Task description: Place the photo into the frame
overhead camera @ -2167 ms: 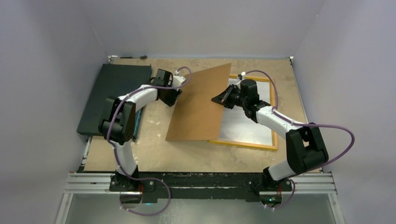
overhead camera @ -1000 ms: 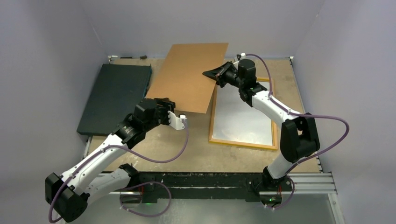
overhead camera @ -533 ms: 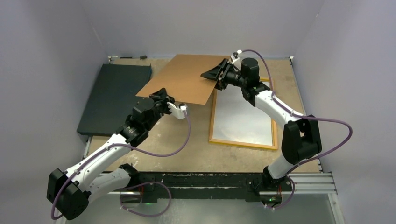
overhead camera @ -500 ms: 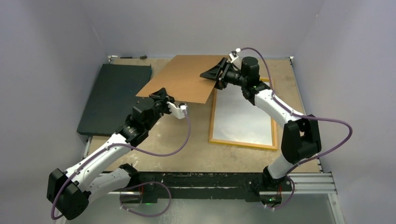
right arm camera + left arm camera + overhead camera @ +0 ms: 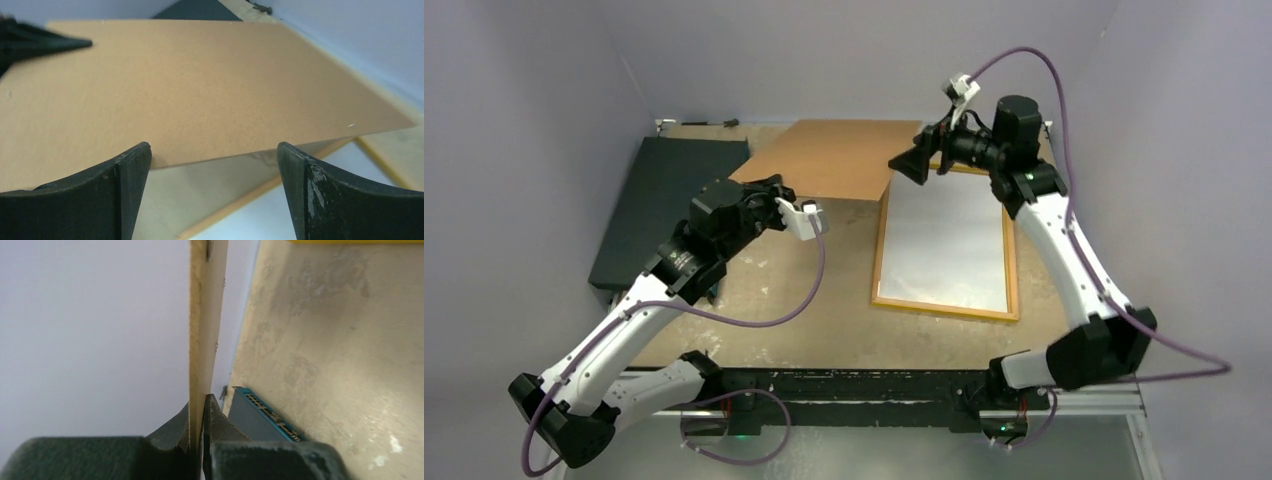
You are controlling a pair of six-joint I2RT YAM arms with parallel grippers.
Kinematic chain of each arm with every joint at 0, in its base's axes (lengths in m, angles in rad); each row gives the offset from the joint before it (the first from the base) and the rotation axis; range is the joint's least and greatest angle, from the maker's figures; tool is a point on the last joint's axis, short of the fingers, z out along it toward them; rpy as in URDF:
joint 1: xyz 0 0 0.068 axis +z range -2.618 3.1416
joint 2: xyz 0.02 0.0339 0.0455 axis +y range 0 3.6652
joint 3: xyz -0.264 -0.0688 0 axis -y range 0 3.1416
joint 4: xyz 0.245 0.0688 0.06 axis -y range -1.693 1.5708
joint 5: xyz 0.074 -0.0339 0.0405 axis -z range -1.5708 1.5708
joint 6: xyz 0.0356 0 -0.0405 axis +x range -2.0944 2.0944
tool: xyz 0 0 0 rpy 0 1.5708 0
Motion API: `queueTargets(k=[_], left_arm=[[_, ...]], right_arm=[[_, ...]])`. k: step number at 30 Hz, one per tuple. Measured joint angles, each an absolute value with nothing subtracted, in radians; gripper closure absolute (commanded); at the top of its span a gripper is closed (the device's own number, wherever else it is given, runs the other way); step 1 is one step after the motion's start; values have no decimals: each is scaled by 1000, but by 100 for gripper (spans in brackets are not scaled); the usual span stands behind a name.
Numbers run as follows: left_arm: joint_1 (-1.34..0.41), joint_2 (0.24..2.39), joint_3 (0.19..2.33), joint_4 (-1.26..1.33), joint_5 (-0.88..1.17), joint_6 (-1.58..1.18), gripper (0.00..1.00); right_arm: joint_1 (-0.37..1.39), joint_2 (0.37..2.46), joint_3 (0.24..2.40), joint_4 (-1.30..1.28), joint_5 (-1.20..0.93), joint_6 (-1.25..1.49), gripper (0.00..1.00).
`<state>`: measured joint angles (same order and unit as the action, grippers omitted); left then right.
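Top view, upper left: dark flat rectangular slab [image 5: 669, 195] lies on the mottled beige worktop [image 5: 794, 300], against the left edge.

Just right of the slab: left pincer [image 5: 769, 190] is clenched on the near-left edge of the plain brown backing board [image 5: 834, 158]. Board is held up off the worktop, near-flat, at upper centre. Its left part overlaps the slab's upper-right corner in the picture.

Left wrist view: board [image 5: 205, 315] is edge-on and runs up the middle of the picture. Both fingers of the left pincer [image 5: 200, 412] are pressed on it at the bottom. A teal-edged strip [image 5: 260, 412] lies on the worktop, lower centre.

Right of centre, top view: thin yellow-orange rectangular frame [image 5: 879, 250] lies flat on the worktop. A pale grey-white sheet [image 5: 944, 245] fills its opening. Can't tell whether that is the photo, back up. The board's right corner overhangs the frame's upper-left corner.

Upper right: right pincer [image 5: 916, 166] is released, jaws wide, just beside the board's right corner and apart from it. It hangs above the frame's top edge.

Right wrist view: right pincer [image 5: 214, 152] has both dark fingers spread at the bottom. The board [image 5: 190, 85] is ahead and untouched.
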<state>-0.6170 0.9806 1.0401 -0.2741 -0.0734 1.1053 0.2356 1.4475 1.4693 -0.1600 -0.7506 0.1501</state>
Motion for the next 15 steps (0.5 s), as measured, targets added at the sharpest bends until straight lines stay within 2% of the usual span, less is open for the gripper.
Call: queueTargets(k=[6,11,15], left_arm=[[-617,1006,1164,-501,-18,1021,100],[-616,1012,1259,-657,42,972,100],[-616,1011,1308,-745,91,961,100]], right_arm=[[247,1203,1288,-146,-722,-187,1],[251,1190,1216,-144,-733,-343,2],[251,1189,1133,-121,-752,-424,8]])
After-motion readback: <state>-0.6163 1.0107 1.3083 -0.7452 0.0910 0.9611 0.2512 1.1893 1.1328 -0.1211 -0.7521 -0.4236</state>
